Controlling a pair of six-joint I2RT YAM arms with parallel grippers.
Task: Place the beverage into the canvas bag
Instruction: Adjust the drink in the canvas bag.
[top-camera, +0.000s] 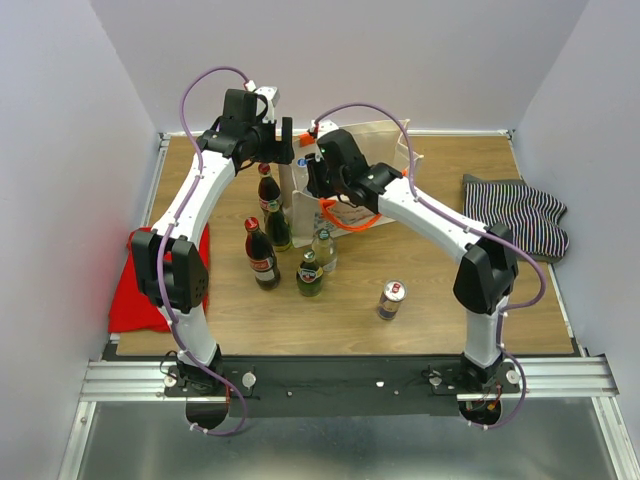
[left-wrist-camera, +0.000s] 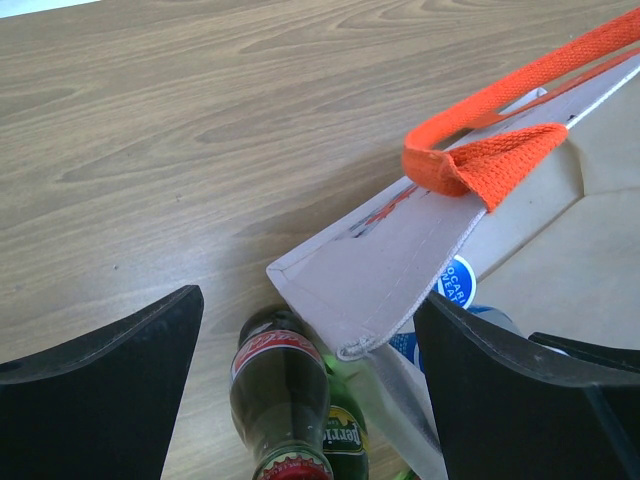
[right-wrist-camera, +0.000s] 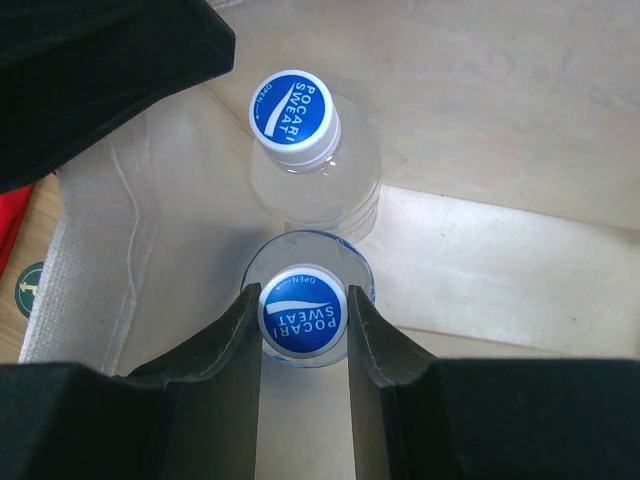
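The right gripper (right-wrist-camera: 303, 300) is down inside the canvas bag (right-wrist-camera: 520, 110), its fingers close on either side of the blue cap of a Pocari Sweat bottle (right-wrist-camera: 304, 325) (pinching or merely flanking, I cannot tell). A second bottle (right-wrist-camera: 296, 115) stands beside it. The left gripper (left-wrist-camera: 310, 390) hangs spread wide over the bag's left corner, at the far middle of the counter (top-camera: 450, 300).

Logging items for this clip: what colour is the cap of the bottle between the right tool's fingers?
Blue cap with white lettering; best in the right wrist view.
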